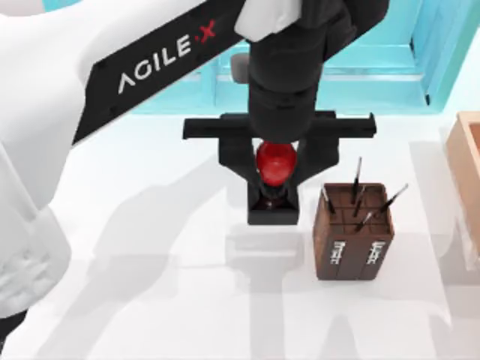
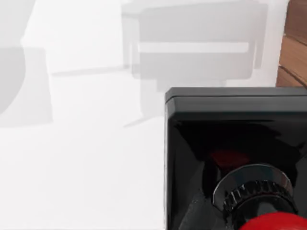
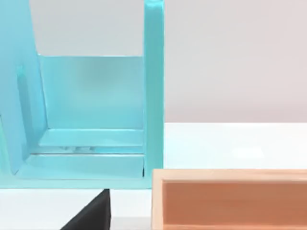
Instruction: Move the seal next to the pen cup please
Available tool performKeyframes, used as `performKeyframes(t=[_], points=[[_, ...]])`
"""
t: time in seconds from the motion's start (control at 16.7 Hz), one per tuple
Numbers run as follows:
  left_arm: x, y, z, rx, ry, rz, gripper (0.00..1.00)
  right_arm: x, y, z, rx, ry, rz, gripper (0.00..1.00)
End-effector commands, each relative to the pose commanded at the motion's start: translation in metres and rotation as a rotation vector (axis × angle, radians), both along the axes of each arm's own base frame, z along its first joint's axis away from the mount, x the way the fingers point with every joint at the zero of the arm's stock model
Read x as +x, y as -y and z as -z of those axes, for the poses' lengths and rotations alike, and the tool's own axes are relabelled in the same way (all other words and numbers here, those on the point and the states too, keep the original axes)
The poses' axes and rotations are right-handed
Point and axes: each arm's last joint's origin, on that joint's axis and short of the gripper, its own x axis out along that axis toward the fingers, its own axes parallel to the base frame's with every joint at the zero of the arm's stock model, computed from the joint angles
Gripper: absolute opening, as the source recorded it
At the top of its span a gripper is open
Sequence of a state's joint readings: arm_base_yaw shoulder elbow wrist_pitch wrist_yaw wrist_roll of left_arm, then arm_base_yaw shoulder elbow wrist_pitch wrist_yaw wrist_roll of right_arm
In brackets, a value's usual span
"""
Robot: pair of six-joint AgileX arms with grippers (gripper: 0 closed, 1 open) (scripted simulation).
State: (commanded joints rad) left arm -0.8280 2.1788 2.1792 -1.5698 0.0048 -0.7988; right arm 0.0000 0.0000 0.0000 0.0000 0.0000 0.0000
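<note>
seal (image 1: 274, 174): glossy red knob, black square base | left gripper (image 1: 276, 166): fingers clasp knob | pen cup (image 1: 353, 232): just right | right fingers: cannot tell

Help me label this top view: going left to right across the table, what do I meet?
Left arm's white body → seal, with the left end effector around its red knob → pen cup → tan box at the right edge.

The seal (image 1: 274, 184) sits just left of the pen cup (image 1: 354, 234), apart.
</note>
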Motion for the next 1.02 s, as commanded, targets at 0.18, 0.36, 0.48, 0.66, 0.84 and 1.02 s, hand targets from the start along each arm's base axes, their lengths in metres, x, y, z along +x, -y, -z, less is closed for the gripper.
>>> performKeyframes(t=[0.18,0.36,0.48,0.66,0.84,1.02], points=[[0.0,0.0,0.0,0.0,0.0,0.0,0.08,0.0,0.0,0.0,0.0,0.0,0.0,1.0],[0.0,0.0,0.0,0.0,0.0,0.0,0.3,0.0,0.0,0.0,0.0,0.0,0.0,1.0],[0.0,0.0,0.0,0.0,0.0,0.0,0.45,0.0,0.0,0.0,0.0,0.0,0.0,1.0],[0.0,0.0,0.0,0.0,0.0,0.0,0.68,0.0,0.0,0.0,0.0,0.0,0.0,1.0],[0.0,0.0,0.0,0.0,0.0,0.0,0.9,0.0,0.0,0.0,0.0,0.0,0.0,1.0],[0.0,0.0,0.0,0.0,0.0,0.0,1.0,0.0,0.0,0.0,0.0,0.0,0.0,1.0]])
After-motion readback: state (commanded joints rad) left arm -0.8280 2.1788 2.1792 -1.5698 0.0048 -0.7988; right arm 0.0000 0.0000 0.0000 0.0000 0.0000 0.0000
